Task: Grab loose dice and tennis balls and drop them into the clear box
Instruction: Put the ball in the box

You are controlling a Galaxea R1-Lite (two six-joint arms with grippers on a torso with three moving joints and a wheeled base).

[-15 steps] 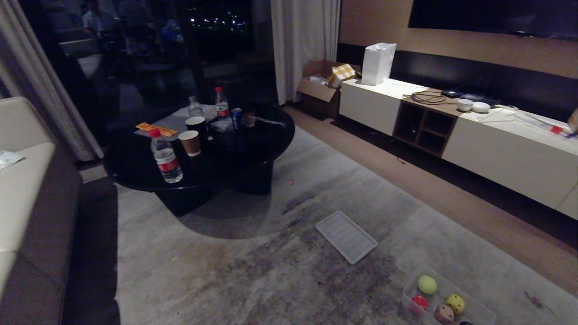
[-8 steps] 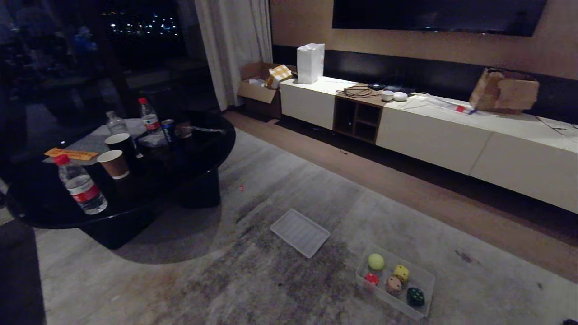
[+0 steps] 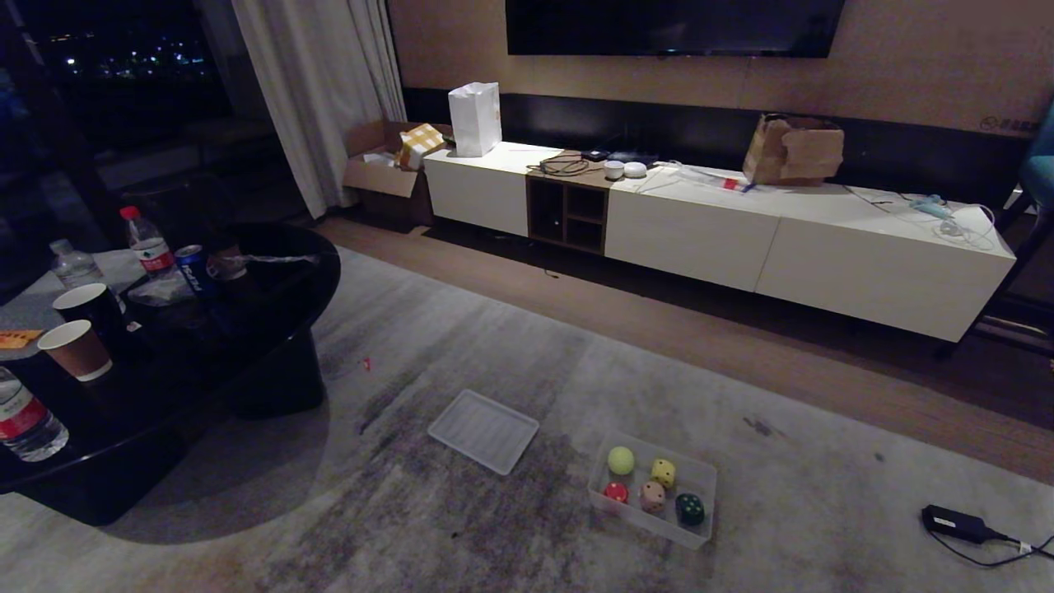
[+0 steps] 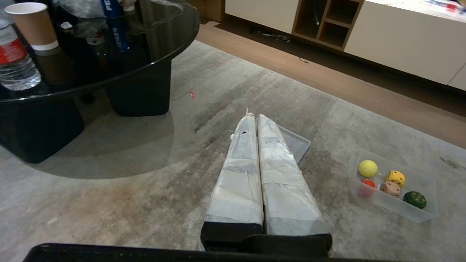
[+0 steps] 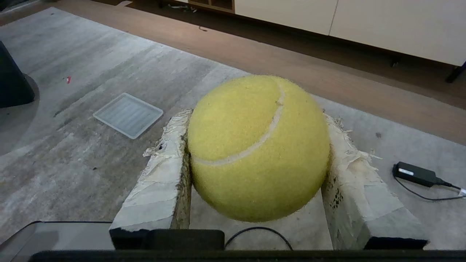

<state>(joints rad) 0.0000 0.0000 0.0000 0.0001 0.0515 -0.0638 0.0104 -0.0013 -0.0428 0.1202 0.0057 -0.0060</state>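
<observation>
My right gripper (image 5: 256, 118) is shut on a fuzzy yellow-green tennis ball (image 5: 257, 147), pinched between its two taped fingers above the rug. On the rug stands the clear box (image 3: 705, 487). Inside it lie a second tennis ball (image 3: 621, 459) and the yellow die (image 3: 663, 472), red die (image 3: 615, 492), tan die (image 3: 653, 495) and dark green die (image 3: 689, 508). My left gripper (image 4: 254, 117) is shut and empty, well short of the clear box (image 4: 429, 182). Neither arm shows in the head view.
A flat ribbed translucent panel (image 3: 483, 431) lies on the rug left of the box. A black round table (image 3: 272, 280) with bottles and cups stands at the left. A long white cabinet (image 3: 741, 239) lines the far wall. A black power adapter (image 3: 951, 521) lies at the right.
The head view has swung to the right, so the whole scene has shifted left and the box has come fully into view. Nothing in the scene itself has moved.
</observation>
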